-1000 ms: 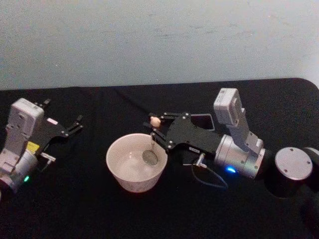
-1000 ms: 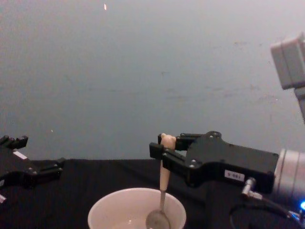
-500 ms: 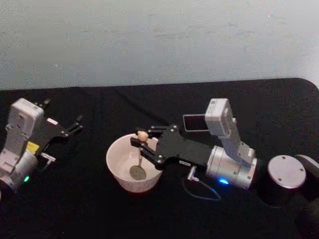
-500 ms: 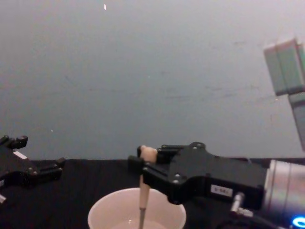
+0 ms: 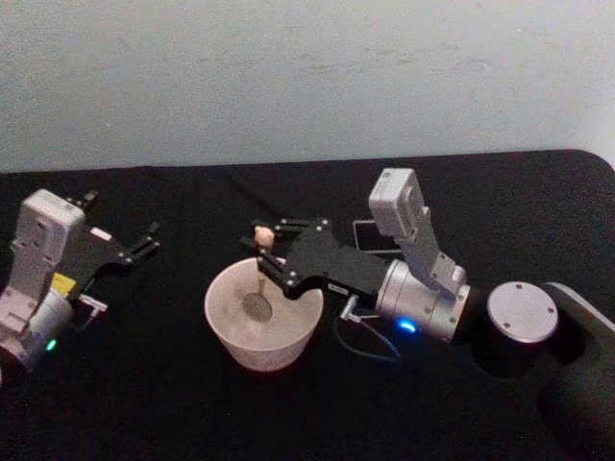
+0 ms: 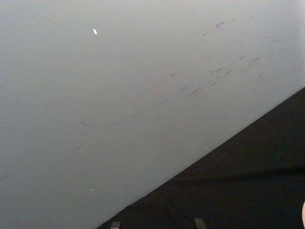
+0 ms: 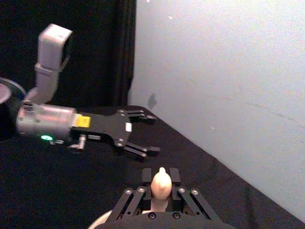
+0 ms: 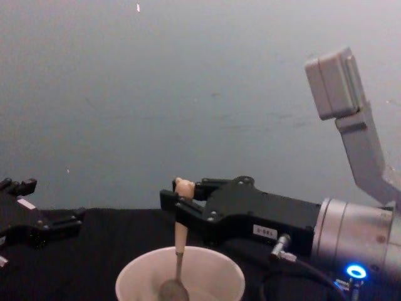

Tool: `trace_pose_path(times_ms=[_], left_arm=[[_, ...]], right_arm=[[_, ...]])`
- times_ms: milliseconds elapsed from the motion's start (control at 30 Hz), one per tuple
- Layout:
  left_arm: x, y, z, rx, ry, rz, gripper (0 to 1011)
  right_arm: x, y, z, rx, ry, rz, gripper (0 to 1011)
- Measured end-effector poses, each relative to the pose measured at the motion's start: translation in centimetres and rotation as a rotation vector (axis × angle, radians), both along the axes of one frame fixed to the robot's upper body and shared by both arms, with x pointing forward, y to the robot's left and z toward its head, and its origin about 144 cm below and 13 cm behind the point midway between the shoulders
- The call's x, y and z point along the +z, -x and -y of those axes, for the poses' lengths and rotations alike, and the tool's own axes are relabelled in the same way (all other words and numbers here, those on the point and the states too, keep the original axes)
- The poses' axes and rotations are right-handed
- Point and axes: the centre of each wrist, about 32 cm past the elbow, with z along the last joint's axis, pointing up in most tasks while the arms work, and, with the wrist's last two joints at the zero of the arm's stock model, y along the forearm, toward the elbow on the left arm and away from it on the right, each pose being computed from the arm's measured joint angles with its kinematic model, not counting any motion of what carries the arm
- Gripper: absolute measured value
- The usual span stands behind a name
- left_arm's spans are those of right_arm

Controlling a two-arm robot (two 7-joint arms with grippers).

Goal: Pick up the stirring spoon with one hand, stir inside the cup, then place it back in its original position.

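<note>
The right hand (image 5: 263, 254) is reaching in from the robot's right and is pinching the stirring spoon (image 5: 259, 286) just below its little bear-head top, fingers drawn narrow around the beige handle. Gripping that high is letting the spoon hang nearly upright, so the thin neck and the round metal bowl are dipping down inside the cup (image 5: 223, 331) while the hand itself is staying above the rim. This looks like the stirring step, with the bowl sitting near the middle of the cup. From the chest view the handle (image 8: 180, 237) is dropping straight from the fingertips (image 8: 168, 202) into the cup's (image 8: 131, 283) mouth.

The left hand (image 5: 146, 240) is hovering above the black bench (image 5: 173, 413) well to the left of the cup, fingers spread wide and gripping nothing; from the right wrist view it (image 7: 147, 135) is pointing toward the wall, clear of the work.

The dark square holder (image 5: 363, 235), where the spoon belongs, is standing behind the right forearm, and the grey camera mount is covering part of it. The chest view's lower edge is cutting off the cup's base and part of the spoon bowl. I cannot tell whether the bowl is touching the cup's floor, or whether the cup is holding any liquid.
</note>
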Motion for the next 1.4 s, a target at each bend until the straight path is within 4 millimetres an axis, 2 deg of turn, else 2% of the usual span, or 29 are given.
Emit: trace_pose_path(times_ms=[333, 700, 1100, 1400], left_arm=[[0.0, 0.0, 0.0, 0.0, 0.0, 0.0, 1001], [0.0, 0.0, 0.0, 0.0, 0.0, 0.0, 1001], [0.0, 0.0, 0.0, 0.0, 0.0, 0.0, 1001], [0.0, 0.0, 0.0, 0.0, 0.0, 0.0, 1002]], right_arm=[[0.0, -0.7, 0.6, -0.043, 0.01, 0.003, 214], [0.0, -0.5, 1.6, -0.057, 0.029, -0.001, 214], [0.5, 0.9, 3.0, -0.03, 0.024, -0.013, 214], [0.3, 2.0, 2.2, 0.023, 0.021, -0.042, 214]])
